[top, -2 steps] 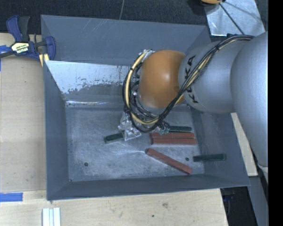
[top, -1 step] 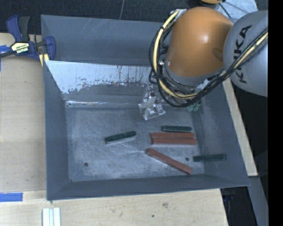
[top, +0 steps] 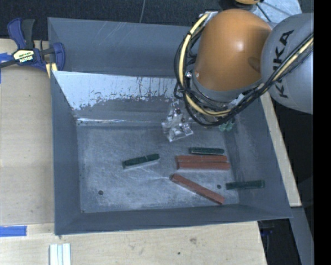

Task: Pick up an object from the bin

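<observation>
Gripper: small silvery metal tool tip below the wrist; can't tell if open or closed; nothing visible held in it.
Landmark: wide red-brown flat bar, lying flat on the bin floor, right of centre, long side running across the view.
Gripper pos: up & view-left of the wide red-brown flat bar, apart from it, near the foot of the back wall.
Short dark green bar: just above the landmark in view, parallel to it, close beside its upper edge; these two are the objs nearest the gripper.
Thin red-brown strip: just below the landmark, slanting down toward view-right; can't tell if they touch.
Tilted dark green bar: view-left of the landmark, well apart, alone on the floor.
Far dark green bar: below & view-right of the landmark, near the right wall, by the strip's lower end.
Orange dome cover: on the wrist, w/ black & yellow cables looped round it, above the landmark in view.
Grey metal bin: sloped walls, scuffed floor.
</observation>
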Controlling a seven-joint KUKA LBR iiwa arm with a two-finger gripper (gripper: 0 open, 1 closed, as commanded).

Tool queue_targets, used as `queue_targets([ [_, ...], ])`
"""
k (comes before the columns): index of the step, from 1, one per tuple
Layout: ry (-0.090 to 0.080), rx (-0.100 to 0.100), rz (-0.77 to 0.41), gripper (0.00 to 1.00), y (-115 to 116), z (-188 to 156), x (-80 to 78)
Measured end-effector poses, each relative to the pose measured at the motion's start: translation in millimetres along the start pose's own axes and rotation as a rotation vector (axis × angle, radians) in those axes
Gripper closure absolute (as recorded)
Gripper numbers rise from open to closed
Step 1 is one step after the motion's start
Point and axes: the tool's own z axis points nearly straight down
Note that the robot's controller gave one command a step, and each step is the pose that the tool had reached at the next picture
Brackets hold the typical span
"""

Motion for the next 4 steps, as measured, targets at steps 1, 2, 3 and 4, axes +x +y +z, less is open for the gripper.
queue_targets([
  [1,0.001,-0.001,-0.032,0.00,4,77,8.0],
  [2,0.000,-0.001,-0.032,0.00,4,76,7.6],
  [3,-0.021,0.002,-0.182,1.00,11,158,-13.0],
  [4,-0.021,0.002,-0.182,1.00,11,158,-13.0],
])
